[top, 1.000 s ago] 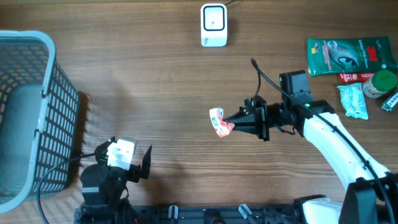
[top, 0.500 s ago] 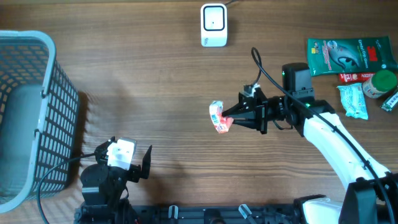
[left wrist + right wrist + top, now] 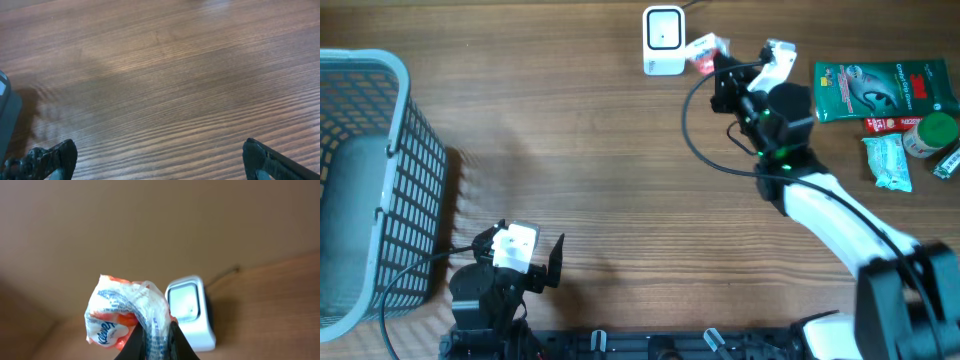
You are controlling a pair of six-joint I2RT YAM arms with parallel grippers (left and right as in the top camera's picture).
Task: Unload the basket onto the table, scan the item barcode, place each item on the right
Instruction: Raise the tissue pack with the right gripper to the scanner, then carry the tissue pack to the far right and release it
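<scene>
the right gripper (image 3: 153, 339) is cut off by the bottom edge of its wrist view. only 2 dark finger tips show, pinched narrow on a fold of the tissue packet (image 3: 125, 312). the packet is soft, crinkled plastic in white, orange and blue, and its print is too crumpled to read whole. just behind it stands the scanner (image 3: 191, 311), a white rounded box with a grey window. its base is partly hidden by the packet and fingers.

from overhead, the tissue packet (image 3: 704, 52) hangs just right of the scanner (image 3: 663, 40), with the right gripper (image 3: 718, 62) behind it. i cannot tell whether packet and scanner touch.

the left gripper (image 3: 160, 162) shows only 2 black tips at the lower corners, spread wide with bare wood between them. from overhead, the left gripper (image 3: 535, 262) is mostly hidden under its own camera housing, near the basket (image 3: 420, 170), a grey plastic lattice cut off at the left edge.

at the far right lie a glossy green pouch (image 3: 880, 88) and a green-lidded jar (image 3: 932, 132).

the table (image 3: 570, 150) is brown wood with fine grain and a soft sheen. a plain tan wall (image 3: 150, 225) rises behind it, blurred.
</scene>
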